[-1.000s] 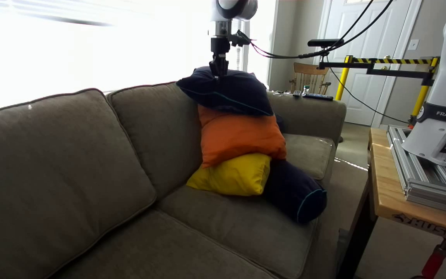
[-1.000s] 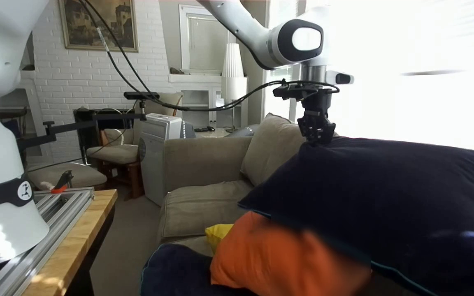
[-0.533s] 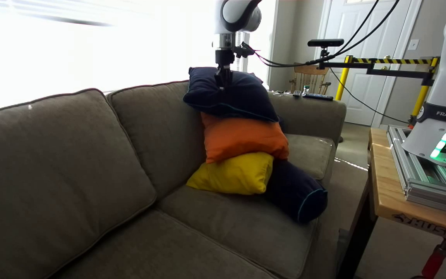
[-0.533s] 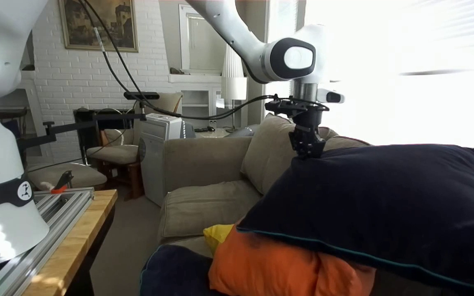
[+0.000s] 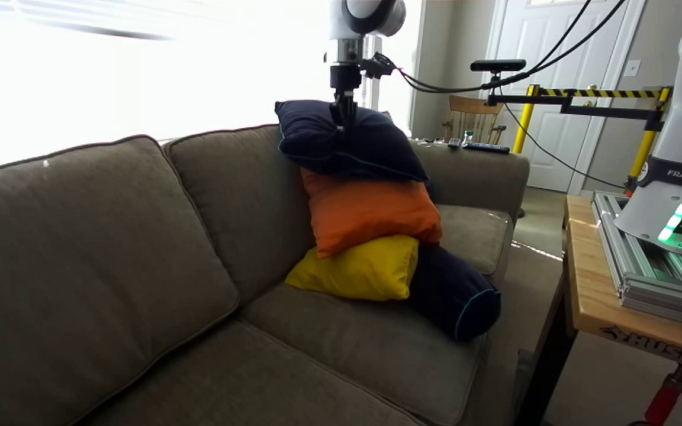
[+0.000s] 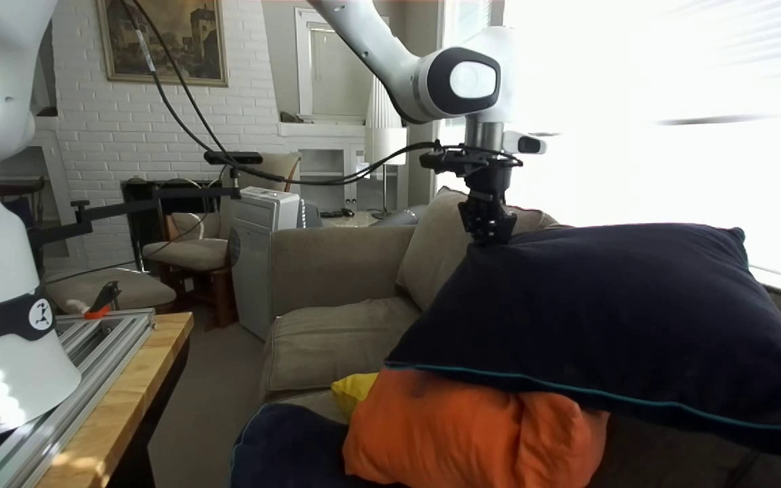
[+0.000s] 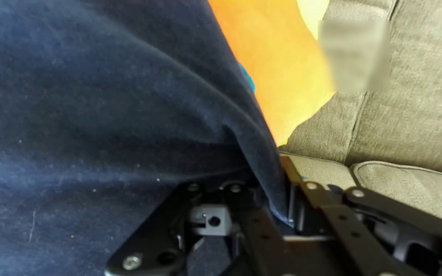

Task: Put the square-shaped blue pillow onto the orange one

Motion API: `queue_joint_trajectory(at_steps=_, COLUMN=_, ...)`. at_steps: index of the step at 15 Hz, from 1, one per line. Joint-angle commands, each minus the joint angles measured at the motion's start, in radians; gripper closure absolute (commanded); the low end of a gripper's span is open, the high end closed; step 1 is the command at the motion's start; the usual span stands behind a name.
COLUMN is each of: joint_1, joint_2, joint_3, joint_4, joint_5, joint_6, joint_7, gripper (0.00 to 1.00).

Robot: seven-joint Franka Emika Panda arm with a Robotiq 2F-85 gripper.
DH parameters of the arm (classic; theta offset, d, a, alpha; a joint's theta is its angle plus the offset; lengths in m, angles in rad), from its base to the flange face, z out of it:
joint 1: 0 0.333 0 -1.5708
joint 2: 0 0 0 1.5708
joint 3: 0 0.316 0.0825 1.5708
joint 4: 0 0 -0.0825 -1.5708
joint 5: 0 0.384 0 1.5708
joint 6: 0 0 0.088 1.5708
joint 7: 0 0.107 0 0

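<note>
Gripper [image 5: 343, 120] and square blue pillow [image 5: 370, 148] have shifted slightly right since a second ago in an exterior view; the gripper clamps a fold of the pillow, held directly over the orange pillow [image 5: 376, 208], toward the far end of the couch [image 5: 329, 349]

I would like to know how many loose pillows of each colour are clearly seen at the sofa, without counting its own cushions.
Navy blue: 2 (square pillow and bolster)
Orange: 1 (orange pillow)
Yellow: 1 (yellow pillow)
Total: 4 pillows, leaving out a dark patch past the orange pillow, too hidden to name
</note>
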Motion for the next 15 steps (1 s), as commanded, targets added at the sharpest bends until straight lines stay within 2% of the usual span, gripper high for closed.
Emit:
queue_joint_trajectory(at_steps=1, joint_1=-0.024, joint_2=-0.055, joint_3=0.018, joint_4=-0.062, joint_5=-0.003, joint_6=-0.004, joint_7=0.007, gripper=0.98)
queue_joint_trajectory(at_steps=7, joint_1=-0.059, joint_2=0.015, joint_3=0.005, joint_4=-0.012, joint_5=-0.007, joint_6=-0.047, joint_7=0.006, gripper=0.98)
queue_joint_trajectory(at_steps=15, joint_1=-0.054, joint_2=0.119, joint_3=-0.028, joint_4=0.027, joint_5=-0.063, joint_6=-0.056, joint_7=0.032, gripper=0.98)
